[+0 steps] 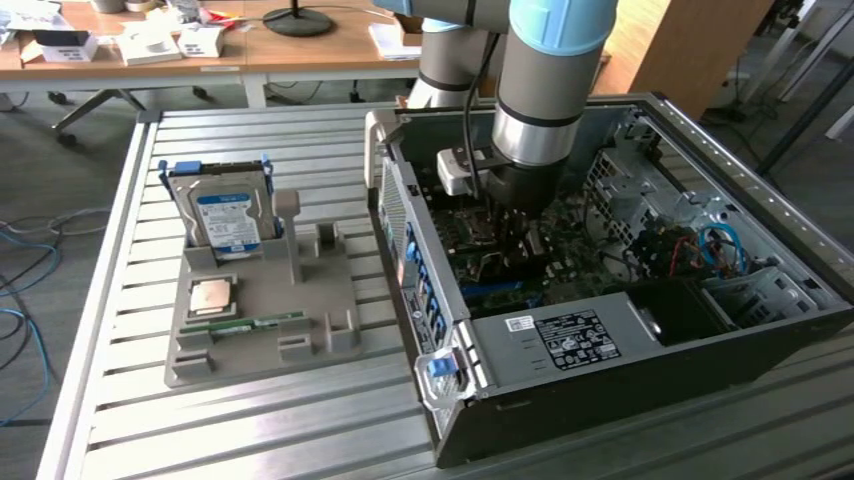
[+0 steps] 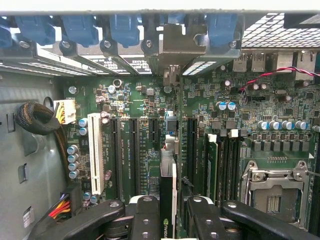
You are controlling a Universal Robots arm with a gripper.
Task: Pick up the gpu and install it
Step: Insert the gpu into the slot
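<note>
Here the gpu (image 2: 169, 200) stands on edge between the two black fingers (image 2: 145, 220) of the gripper (image 2: 170, 222), low in the middle of the wrist view, and we take it as clamped: the fingers press in from either side of the thin card. Its metal bracket (image 2: 172, 47) reaches up toward the rear wall of the case, among the blue slot clips (image 2: 122, 27) along the upper edge of that frame. Below the card runs the green motherboard (image 2: 150, 130), with dark expansion slots (image 2: 134, 150) on either side of it and a white slot (image 2: 95, 150) farther to the lower left. The empty CPU socket (image 2: 272, 192) sits at lower right.

In the exterior view the arm (image 1: 547, 90) plunges into the open case (image 1: 747, 250) at centre right (the card itself is hidden there behind the wrist). To the left of that frame, the grey fixture (image 1: 254, 330) holds a hard drive (image 1: 227, 215), a square chip (image 1: 211, 297) and a memory stick (image 1: 247, 323).

We judge the pick-up done and the install in hand: the card hovers over or partly in its slot, though we cannot tell whether it is seated. What the insertion calls for is a straight press, edge connector lined up with the slot and bracket with its rear opening.
</note>
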